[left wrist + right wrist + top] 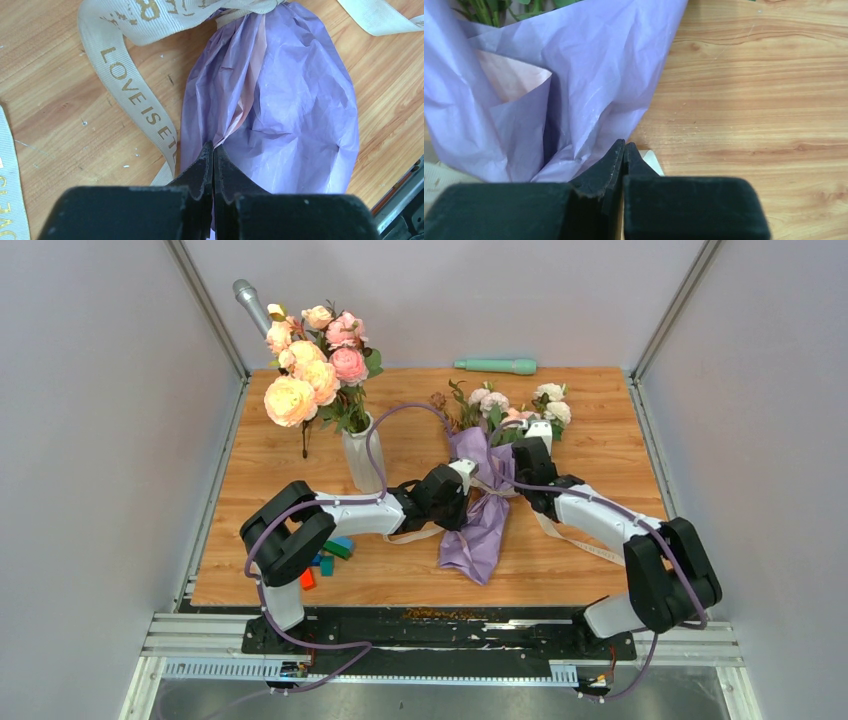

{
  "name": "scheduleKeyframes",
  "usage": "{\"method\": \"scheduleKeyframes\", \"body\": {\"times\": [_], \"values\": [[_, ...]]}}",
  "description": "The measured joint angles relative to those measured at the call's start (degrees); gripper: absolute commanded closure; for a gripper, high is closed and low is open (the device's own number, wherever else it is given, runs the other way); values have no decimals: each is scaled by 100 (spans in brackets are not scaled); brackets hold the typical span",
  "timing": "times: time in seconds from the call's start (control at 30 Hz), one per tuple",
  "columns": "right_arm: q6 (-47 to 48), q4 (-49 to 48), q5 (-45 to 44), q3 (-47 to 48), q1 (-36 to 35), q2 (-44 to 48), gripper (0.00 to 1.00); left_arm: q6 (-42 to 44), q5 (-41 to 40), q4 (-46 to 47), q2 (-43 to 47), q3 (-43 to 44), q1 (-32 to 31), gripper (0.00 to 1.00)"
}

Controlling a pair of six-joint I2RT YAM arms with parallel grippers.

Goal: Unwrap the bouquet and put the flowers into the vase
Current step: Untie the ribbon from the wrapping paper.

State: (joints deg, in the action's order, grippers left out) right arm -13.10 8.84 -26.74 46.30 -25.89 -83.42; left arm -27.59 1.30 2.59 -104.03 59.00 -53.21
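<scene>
In the top view, left of centre, the ribbed white vase holds large peach and pink blooms. At mid-frame the bouquet lies on the table, its lilac paper lined pink and tied with beige ribbon. The left gripper and right gripper flank it, each closed tight at the paper.

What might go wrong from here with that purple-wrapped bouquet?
1. The beige ribbon is knotted around the lilac paper. Tugging with the shut left pincer and right pincer might tear the thin paper or drag the whole bouquet.
2. The white vase stands close beside the left arm and carries heavy-looking peach blooms; a swing could topple it.
3. Those blooms crowd its neck, leaving the roses little room.
</scene>
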Motion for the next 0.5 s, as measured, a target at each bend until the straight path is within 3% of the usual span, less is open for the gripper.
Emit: {"method": "scheduleKeyframes", "body": {"times": [0.2, 0.5], "values": [[179, -105, 1182, -380, 192, 750, 74, -2, -11, -9, 11, 0, 0, 100], [450, -404, 3195, -688, 197, 1123, 76, 2, -28, -44, 15, 13, 13, 100]]}}
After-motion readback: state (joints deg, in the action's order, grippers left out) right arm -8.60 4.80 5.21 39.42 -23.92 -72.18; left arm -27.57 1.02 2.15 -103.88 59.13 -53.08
